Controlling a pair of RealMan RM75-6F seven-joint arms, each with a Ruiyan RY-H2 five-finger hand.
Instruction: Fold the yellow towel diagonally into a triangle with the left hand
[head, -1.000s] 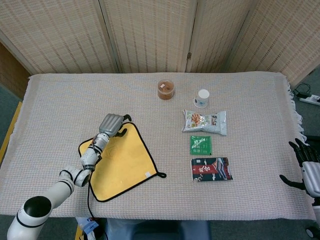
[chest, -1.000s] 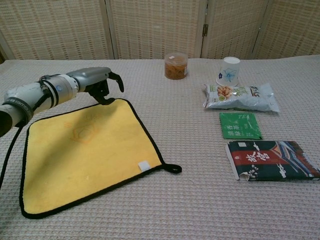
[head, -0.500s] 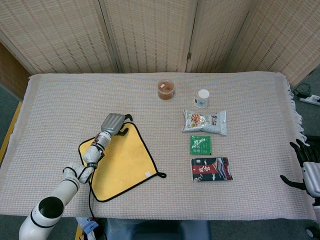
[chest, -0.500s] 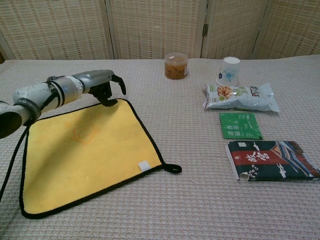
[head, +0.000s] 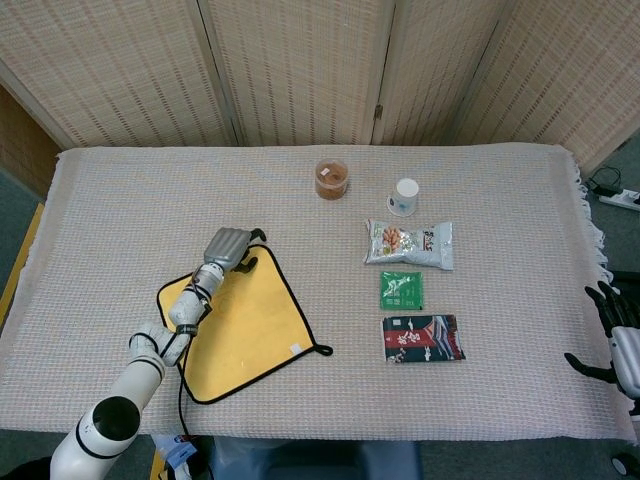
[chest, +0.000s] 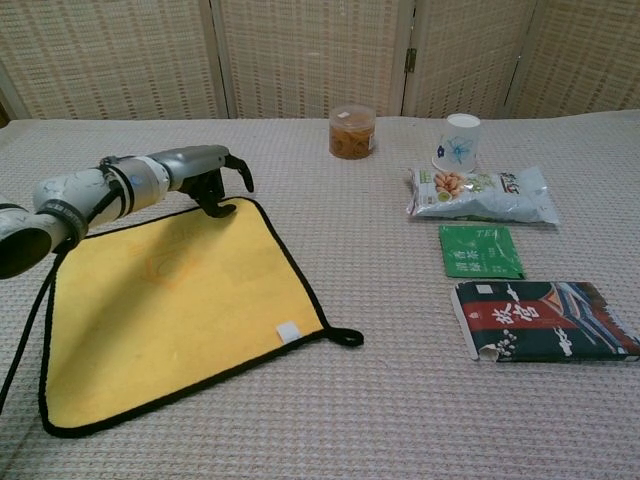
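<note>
The left robot hand (chest: 205, 172) has crept to the flat yellow black-edged towel's (chest: 170, 300) far corner, fingers curled but gripping nothing yet.

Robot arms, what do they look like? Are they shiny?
The left arm is white and grey with black rings at the joints, and a black cable runs along it. The left hand is silver-grey metal with black fingers. The right hand looks grey with black fingers too.
</note>
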